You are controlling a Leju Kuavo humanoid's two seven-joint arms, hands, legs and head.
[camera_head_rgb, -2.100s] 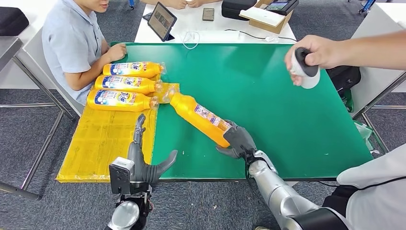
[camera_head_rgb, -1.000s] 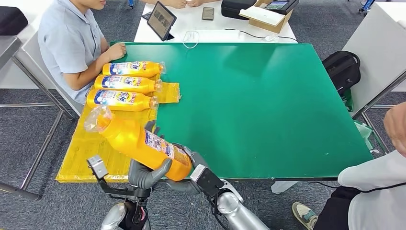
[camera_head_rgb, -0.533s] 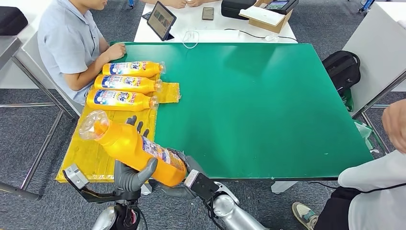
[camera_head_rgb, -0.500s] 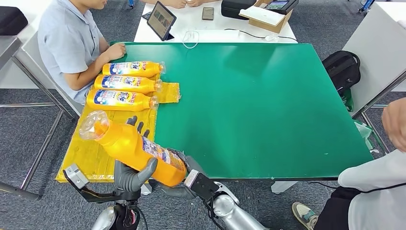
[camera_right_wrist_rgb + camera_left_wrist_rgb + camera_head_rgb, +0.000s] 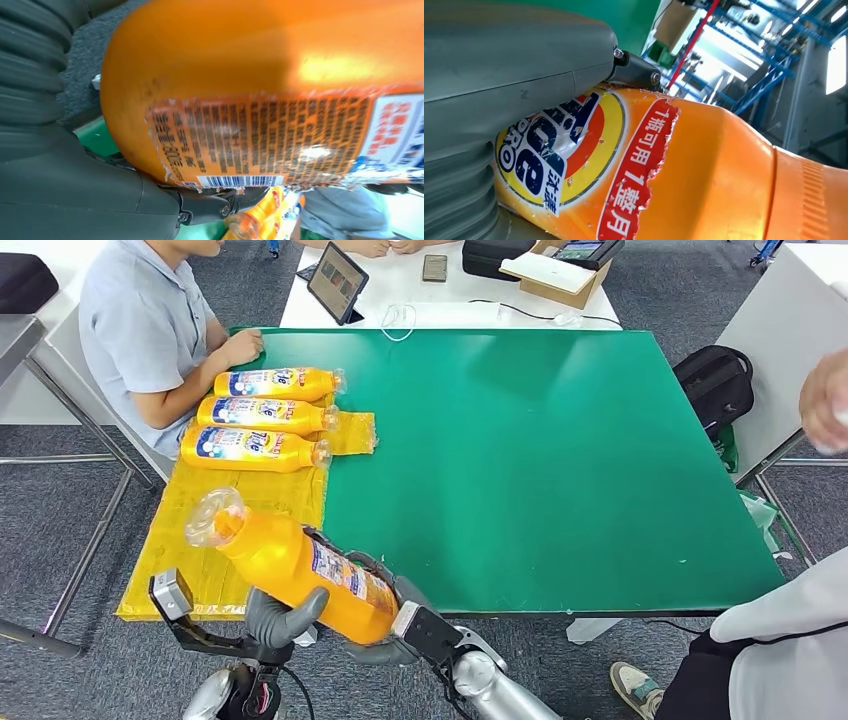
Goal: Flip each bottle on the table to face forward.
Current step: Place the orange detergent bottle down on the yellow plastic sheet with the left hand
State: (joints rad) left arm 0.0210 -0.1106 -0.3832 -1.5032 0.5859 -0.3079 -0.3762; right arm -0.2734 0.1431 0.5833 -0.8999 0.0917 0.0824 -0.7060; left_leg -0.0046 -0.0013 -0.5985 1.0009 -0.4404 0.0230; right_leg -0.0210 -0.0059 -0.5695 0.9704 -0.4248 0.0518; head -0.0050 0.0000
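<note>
The left hand [image 5: 283, 616] grips one orange detergent bottle [image 5: 300, 570] above the near edge of the green table [image 5: 560, 470], near three more bottles [image 5: 262, 416] on the yellow sheet [image 5: 215, 530].

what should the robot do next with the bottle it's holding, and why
Probably keep turning the held bottle and lower it onto the yellow mat, next to the three bottles already lying label-up. The left hand holds it off the table's near edge while the right hand lets go, and the head view still shows its barcode side, so the front isn't up yet.
</note>
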